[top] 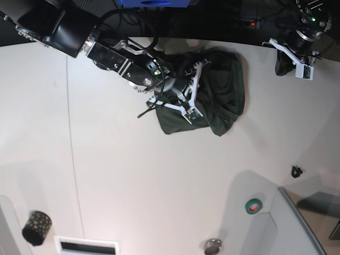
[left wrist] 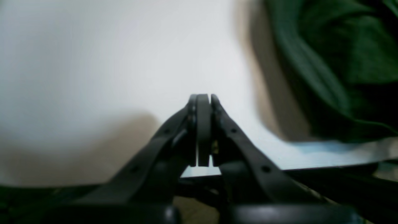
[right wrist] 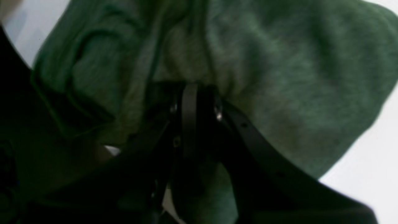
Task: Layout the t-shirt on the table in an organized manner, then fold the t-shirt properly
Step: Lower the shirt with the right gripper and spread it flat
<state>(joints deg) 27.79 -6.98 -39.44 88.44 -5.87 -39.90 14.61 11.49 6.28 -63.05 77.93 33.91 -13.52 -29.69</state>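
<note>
Dark green t-shirt bunched in a rumpled heap near the far edge of the white bench, nowhere near spread flat, so the laying-out step judged barely begun. Right hand buried in the near-left part of the heap, its fingers pinched narrow on a gathered fold of the cloth, fabric puckering around the tips in the right wrist view. Left hand moving well apart at the far right corner of the bench, fingers pressed flat together on nothing, bare white surface below and only the heap's edge showing off to one side. From the gripping hand, bulk of the shirt lying away toward the other arm's side and toward the far edge; long axis of the heap running roughly from far edge toward near edge, tilted a little. Collar, hem and sleeves not told apart in the crumple. Right arm clearly the nearer and already engaged; left arm needing only a short reach across open bench before taking a second corner. Likely next need: a free edge found for that second grip, then a pull apart to open the cloth.
</note>
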